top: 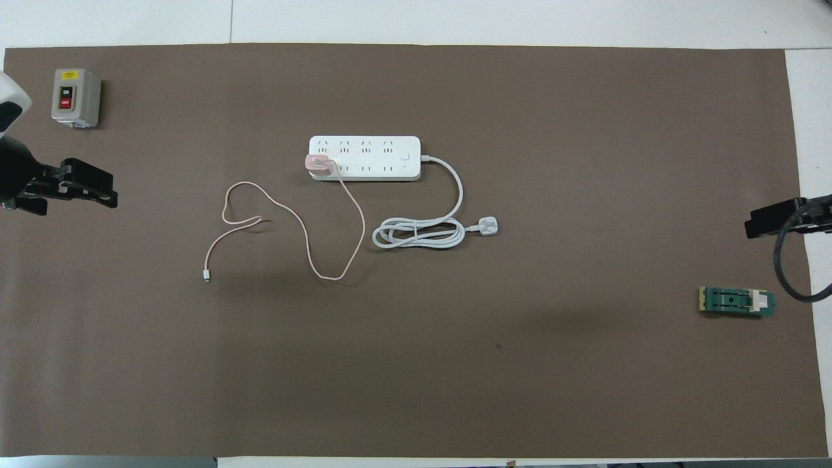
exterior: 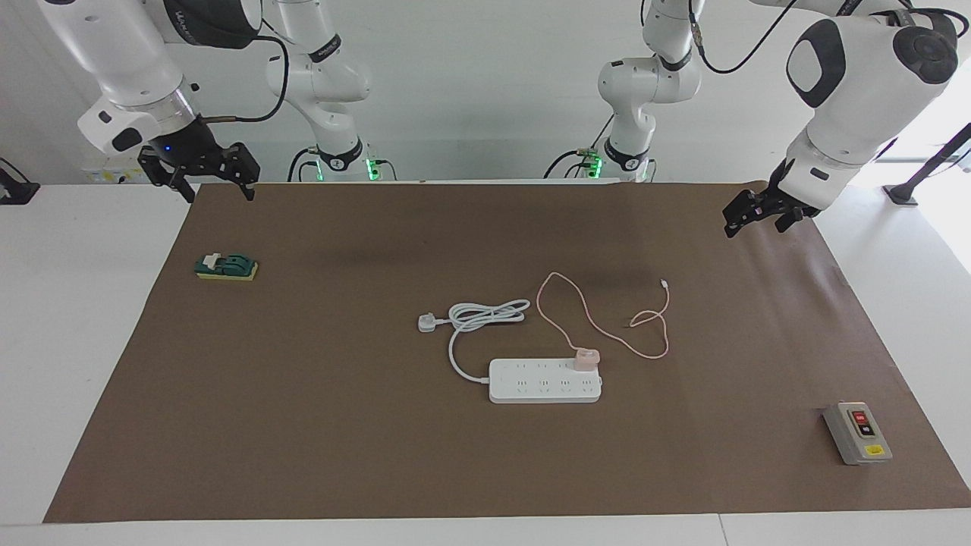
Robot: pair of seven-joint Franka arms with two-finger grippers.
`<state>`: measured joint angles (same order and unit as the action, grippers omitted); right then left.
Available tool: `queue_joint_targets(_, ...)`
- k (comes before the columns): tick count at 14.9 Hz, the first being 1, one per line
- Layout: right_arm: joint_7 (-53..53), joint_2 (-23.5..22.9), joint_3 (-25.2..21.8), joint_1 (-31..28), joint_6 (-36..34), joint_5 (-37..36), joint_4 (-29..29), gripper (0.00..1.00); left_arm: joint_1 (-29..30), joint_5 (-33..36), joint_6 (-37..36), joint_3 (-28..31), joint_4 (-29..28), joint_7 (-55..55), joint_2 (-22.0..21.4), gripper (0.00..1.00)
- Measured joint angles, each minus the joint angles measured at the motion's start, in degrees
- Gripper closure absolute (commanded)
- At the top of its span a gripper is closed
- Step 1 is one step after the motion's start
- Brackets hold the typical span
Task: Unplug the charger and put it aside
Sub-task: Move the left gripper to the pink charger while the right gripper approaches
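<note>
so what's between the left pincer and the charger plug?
Only bare brown mat and the charger's own looped pink cable, clearest in the overhead view. The left pincer hangs over the mat's edge.

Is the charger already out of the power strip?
No, the charger sits plugged into the power strip at its end toward the left arm, and neither hand is near it.
</note>
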<state>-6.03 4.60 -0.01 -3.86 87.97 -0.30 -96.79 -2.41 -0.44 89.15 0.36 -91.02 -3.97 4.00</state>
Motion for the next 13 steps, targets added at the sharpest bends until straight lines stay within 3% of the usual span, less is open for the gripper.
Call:
queue_joint_targets(7,3.43,-0.01,0.08,1.46,0.10,0.24,-0.65,0.00,-0.44,-0.21,3.05,-1.17,-0.02,-15.15,2.31,0.00)
queue_joint_targets(13,9.62,-0.10,0.18,3.32,1.24,0.39,-2.29,0.00,-6.41,-0.49,17.29,-1.68,-0.03,-46.44,9.13,0.00)
